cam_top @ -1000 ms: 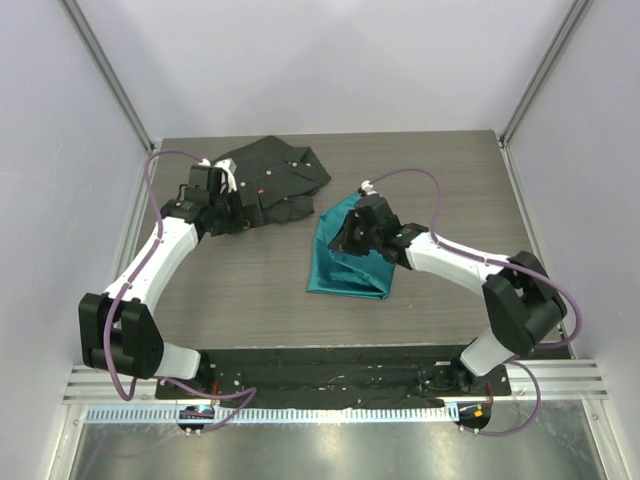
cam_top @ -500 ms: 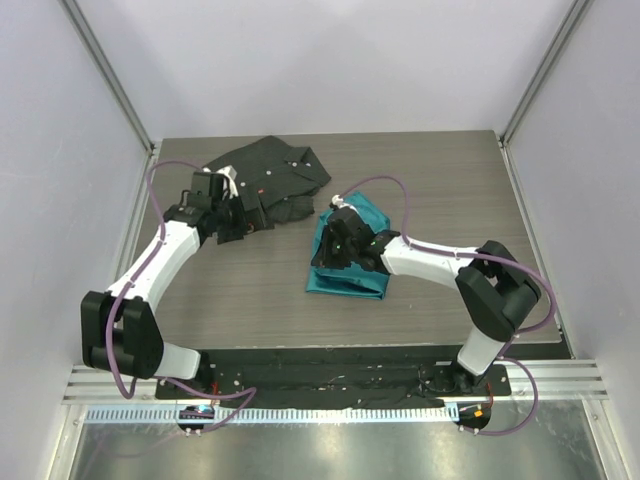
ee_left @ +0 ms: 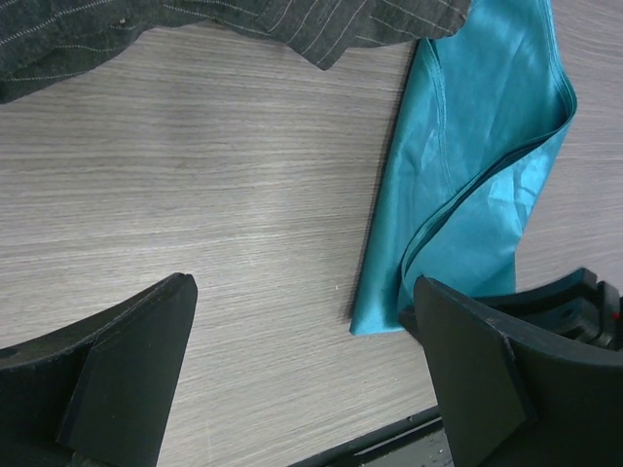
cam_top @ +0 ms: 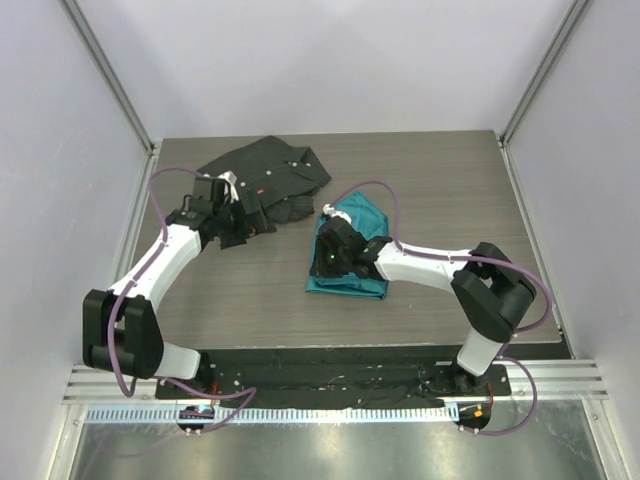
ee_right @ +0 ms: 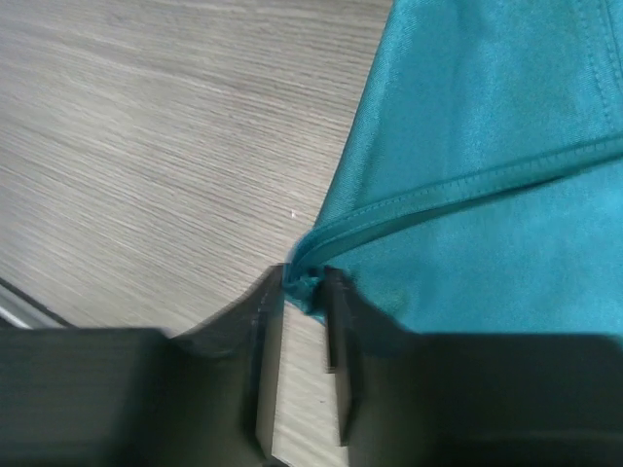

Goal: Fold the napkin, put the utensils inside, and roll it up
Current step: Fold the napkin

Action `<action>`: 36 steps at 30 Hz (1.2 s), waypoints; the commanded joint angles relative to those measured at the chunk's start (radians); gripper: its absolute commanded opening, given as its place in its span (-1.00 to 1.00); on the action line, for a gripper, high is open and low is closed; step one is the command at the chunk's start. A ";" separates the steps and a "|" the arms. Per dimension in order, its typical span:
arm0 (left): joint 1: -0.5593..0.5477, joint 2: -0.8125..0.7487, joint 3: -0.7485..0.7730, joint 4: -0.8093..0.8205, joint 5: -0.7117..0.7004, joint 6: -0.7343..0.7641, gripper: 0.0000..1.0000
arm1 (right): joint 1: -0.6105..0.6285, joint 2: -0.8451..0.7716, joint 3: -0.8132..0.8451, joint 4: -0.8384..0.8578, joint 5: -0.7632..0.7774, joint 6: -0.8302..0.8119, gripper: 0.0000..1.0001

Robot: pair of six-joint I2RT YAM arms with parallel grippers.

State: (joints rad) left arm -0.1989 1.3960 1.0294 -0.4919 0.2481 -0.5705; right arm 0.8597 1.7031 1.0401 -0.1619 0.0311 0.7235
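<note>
The teal napkin (cam_top: 357,225) lies folded right of the table's middle, and the left wrist view shows its layered edges (ee_left: 467,175). My right gripper (cam_top: 328,262) sits low at its left front edge. In the right wrist view the right gripper (ee_right: 304,282) has its narrow jaws shut on a bunched corner of the napkin (ee_right: 487,175), just above the wood. My left gripper (cam_top: 250,220) hovers left of the napkin. Seen from its own wrist, the left gripper (ee_left: 302,360) is wide open, with only bare table between its fingers. The utensils are out of view.
A black striped shirt (cam_top: 270,175) lies crumpled at the back left, and its hem (ee_left: 243,24) nearly reaches the napkin's far corner. The table's front edge runs close below the napkin.
My right gripper has moved down and toward the table's front edge with the pinched corner. The left arm has barely shifted.
</note>
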 commanded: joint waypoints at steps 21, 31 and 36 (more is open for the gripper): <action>-0.229 0.037 -0.285 0.377 0.036 -0.281 1.00 | -0.122 -0.396 -0.236 0.002 0.090 -0.130 0.34; -0.300 0.103 -0.296 0.426 -0.007 -0.339 0.78 | -0.361 -0.598 -0.480 -0.088 0.055 0.016 0.34; -0.304 0.116 -0.302 0.424 -0.009 -0.353 0.74 | -0.364 -0.632 -0.532 -0.100 0.004 0.051 0.35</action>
State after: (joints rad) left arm -0.4976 1.5009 0.7322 -0.1104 0.2581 -0.8978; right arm 0.4953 1.1000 0.5282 -0.2718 0.0738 0.7189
